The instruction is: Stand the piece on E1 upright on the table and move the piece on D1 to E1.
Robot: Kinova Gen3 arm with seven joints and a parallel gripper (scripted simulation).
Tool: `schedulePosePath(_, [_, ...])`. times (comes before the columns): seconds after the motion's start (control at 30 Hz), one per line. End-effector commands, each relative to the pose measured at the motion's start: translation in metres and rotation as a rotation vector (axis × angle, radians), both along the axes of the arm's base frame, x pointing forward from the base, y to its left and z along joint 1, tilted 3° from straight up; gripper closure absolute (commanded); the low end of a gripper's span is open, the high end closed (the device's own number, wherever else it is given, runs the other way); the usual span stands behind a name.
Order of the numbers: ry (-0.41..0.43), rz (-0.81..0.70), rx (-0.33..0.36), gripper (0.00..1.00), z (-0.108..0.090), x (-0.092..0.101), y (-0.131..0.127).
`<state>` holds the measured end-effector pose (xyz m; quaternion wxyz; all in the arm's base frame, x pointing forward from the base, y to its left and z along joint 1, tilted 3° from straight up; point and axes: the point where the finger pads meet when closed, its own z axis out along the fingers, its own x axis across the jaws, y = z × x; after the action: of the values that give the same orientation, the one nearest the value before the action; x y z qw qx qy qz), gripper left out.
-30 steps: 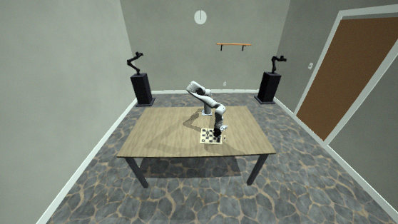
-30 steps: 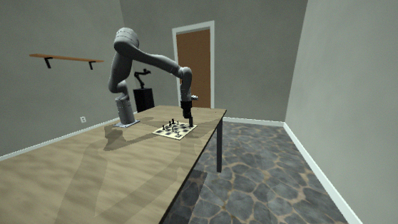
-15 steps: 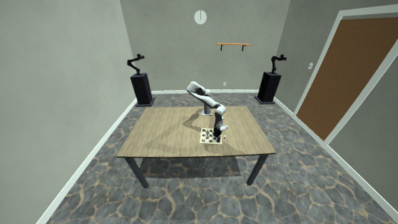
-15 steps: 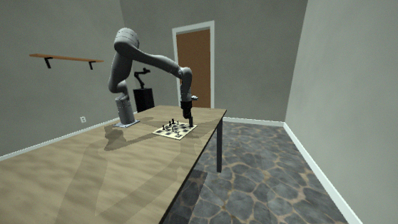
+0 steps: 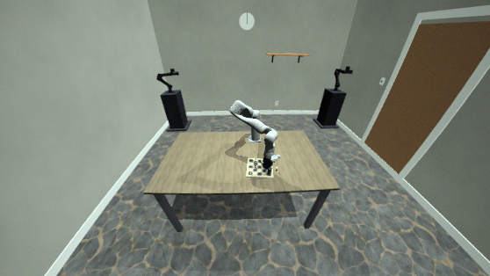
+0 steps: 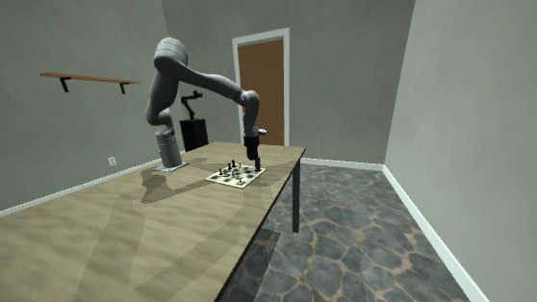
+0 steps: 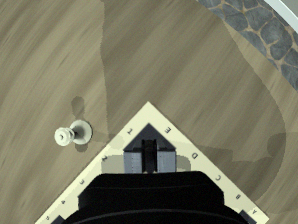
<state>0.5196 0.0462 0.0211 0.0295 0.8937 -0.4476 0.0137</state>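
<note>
Grey stone flooring (image 5: 246, 250) (image 6: 385, 216) (image 7: 272, 37) spread around a light-brown wooden worktop (image 5: 211, 167) (image 6: 120, 216) (image 7: 175, 60). The black two-finger tool (image 5: 269, 171) (image 6: 258, 168) (image 7: 149, 150) pointed downward at the E1 corner, and it was closed, as I judged it, on a slim black chess piece (image 7: 149, 150), of which the wrist view showed only a dark part between the pale pads. This was probably the piece from D1. Whether its base already touched the square, I could not tell.

Below was the cream-bordered chequered board (image 5: 260, 177) (image 6: 226, 184) (image 7: 148, 112). Off its edge, near the side with the digits, a white round-based chess piece (image 5: 277, 170) (image 7: 81, 131) stood upright on the worktop; it was likely the one from E1. Farther inward, other small chess pieces (image 5: 255, 164) (image 6: 220, 171) stood on the board.

So the step in hand seemed to be the placing on E1. The next move called for the whole base inside the square, a gentle opening, then a straight rise and withdrawal of the white-grey arm (image 5: 263, 127) (image 6: 212, 82).

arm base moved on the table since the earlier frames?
No. In the exterior view the arm's base plate sits at the same spot relative to the table's edges.
</note>
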Motion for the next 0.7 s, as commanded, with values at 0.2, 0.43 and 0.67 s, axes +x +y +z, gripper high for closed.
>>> schedulePosePath(0.2, [-0.006,-0.007,0.002,1.00,-0.0014,0.0013,0.0016])
schedulePosePath(0.43, [-0.006,-0.007,0.002,0.86,-0.0014,0.0013,0.0016])
schedulePosePath(0.67, [-0.006,-0.007,0.002,0.59,-0.0014,0.0013,0.0016])
